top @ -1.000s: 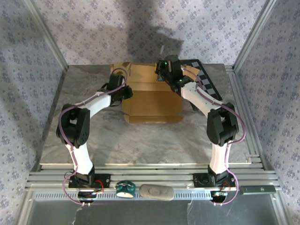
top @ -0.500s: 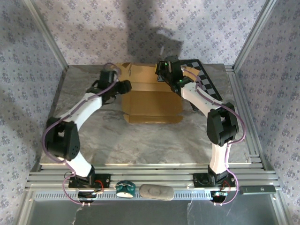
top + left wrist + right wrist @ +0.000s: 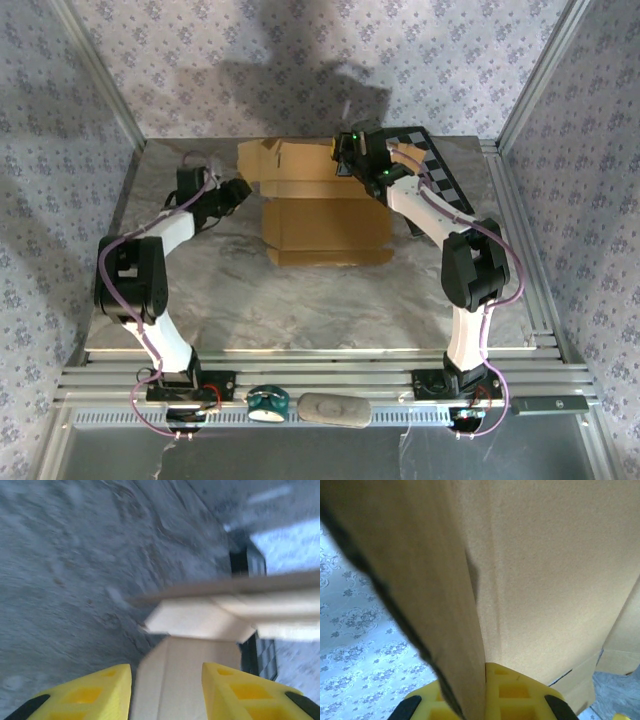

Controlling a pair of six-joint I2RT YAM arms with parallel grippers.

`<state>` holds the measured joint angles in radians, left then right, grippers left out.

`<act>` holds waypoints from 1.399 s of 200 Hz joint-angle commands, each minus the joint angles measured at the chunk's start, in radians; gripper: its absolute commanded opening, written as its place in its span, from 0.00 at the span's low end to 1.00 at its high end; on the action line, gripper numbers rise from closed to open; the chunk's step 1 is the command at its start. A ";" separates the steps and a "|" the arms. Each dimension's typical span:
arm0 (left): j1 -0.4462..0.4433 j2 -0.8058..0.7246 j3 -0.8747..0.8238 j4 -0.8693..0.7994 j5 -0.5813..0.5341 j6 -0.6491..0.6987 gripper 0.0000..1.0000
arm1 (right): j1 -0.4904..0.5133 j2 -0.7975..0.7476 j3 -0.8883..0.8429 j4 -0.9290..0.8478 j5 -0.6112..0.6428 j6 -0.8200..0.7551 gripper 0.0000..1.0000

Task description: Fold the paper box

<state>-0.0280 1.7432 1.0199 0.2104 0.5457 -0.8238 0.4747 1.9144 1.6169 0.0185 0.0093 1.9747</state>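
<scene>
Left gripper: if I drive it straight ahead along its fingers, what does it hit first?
Most likely the paper box. In the left wrist view its brown cardboard side lies dead ahead, framed between the open fingers of the left gripper. From above the gap between them looks small, though the depth is hard to judge.

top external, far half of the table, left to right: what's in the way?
left gripper → paper box → checkerboard panel

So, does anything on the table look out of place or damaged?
Only the paper box: half folded, its far flaps stand uneven and askew, one panel pinched in the right fingers. Nothing looks torn or spilled.
</scene>
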 commanded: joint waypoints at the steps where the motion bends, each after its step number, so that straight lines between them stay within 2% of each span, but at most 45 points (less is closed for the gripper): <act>1: 0.091 0.010 -0.071 0.342 0.082 -0.215 0.39 | -0.009 -0.009 0.054 -0.042 -0.012 0.012 0.00; 12: 0.118 0.043 -0.084 0.423 0.133 -0.266 0.34 | -0.013 -0.009 0.070 -0.055 -0.018 0.012 0.00; 26: 0.119 0.088 -0.052 0.399 0.209 -0.242 0.29 | -0.016 -0.008 0.105 -0.086 -0.029 0.012 0.00; 60: 0.086 0.133 -0.072 0.502 0.283 -0.221 0.28 | -0.017 -0.021 0.217 -0.225 -0.038 0.003 0.00; 89: 0.048 0.098 -0.086 0.554 0.296 -0.145 0.38 | -0.017 -0.052 0.263 -0.314 -0.033 0.006 0.00; 101: 0.036 0.079 -0.107 0.630 0.280 -0.123 0.42 | -0.018 -0.061 0.295 -0.378 -0.040 0.004 0.00; 134: 0.031 0.032 -0.159 0.804 0.224 -0.106 0.45 | -0.029 -0.106 0.361 -0.486 -0.044 -0.017 0.00; 153: 0.017 0.010 -0.151 0.798 0.235 -0.070 0.45 | -0.038 -0.119 0.408 -0.556 -0.055 -0.036 0.00; 179: -0.035 -0.025 -0.130 0.749 0.250 -0.005 0.45 | -0.042 -0.130 0.398 -0.545 -0.066 -0.016 0.00; 203: -0.088 -0.093 -0.128 0.597 0.212 0.141 0.50 | -0.049 -0.126 0.417 -0.540 -0.076 0.005 0.00; 218: -0.114 -0.127 -0.146 0.574 0.165 0.218 0.53 | -0.054 -0.122 0.451 -0.563 -0.091 0.007 0.00; 253: -0.128 -0.144 -0.136 0.611 0.129 0.233 0.57 | -0.071 -0.111 0.578 -0.689 -0.134 -0.008 0.00; 280: -0.147 -0.149 -0.095 0.549 0.118 0.283 0.58 | -0.081 -0.116 0.641 -0.777 -0.171 -0.028 0.00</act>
<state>-0.1581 1.6157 0.8726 0.7860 0.6861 -0.6277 0.4049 1.8030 2.1906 -0.6540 -0.1211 1.9594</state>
